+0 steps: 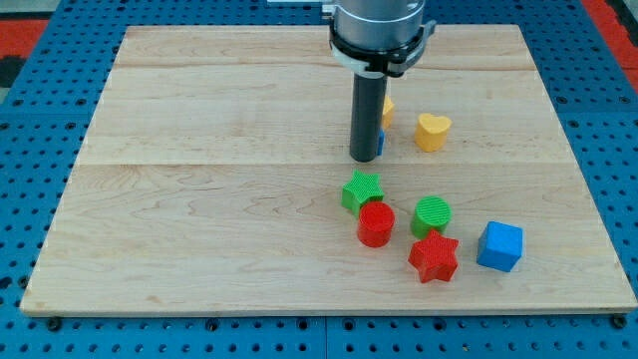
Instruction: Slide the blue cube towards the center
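Observation:
The blue cube (499,246) sits near the board's lower right. My tip (363,159) rests on the board at about the centre, well to the upper left of the blue cube. A small blue block (381,143) shows just behind the rod on its right, mostly hidden. A yellow block (387,109) is also partly hidden behind the rod. A yellow heart (433,131) lies to the right of the rod.
A green star (361,190), a red cylinder (376,223), a green cylinder (432,215) and a red star (434,257) cluster between my tip and the blue cube. The wooden board (199,199) lies on a blue pegboard table.

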Robot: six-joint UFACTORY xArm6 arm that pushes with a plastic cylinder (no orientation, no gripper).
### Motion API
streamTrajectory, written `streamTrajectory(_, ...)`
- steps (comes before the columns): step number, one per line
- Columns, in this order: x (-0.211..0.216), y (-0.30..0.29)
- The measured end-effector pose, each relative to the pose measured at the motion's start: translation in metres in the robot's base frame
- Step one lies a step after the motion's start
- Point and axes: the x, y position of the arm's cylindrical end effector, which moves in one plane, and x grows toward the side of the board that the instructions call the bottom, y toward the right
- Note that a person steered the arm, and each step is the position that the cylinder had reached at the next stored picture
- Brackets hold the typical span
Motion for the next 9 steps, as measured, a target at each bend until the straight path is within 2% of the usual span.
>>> streamTrajectory(1, 0.034, 0.037)
streamTrajectory(2, 0.096, 0.127)
streamTrajectory(3, 0.147, 0.191)
streamTrajectory(4, 0.155, 0.142)
streamTrajectory(5, 0.161, 0.167)
streamTrajectory(6, 0.186, 0.205)
streamTrajectory(7, 0.187, 0.183)
streamTrajectory(9, 0.187, 0.085)
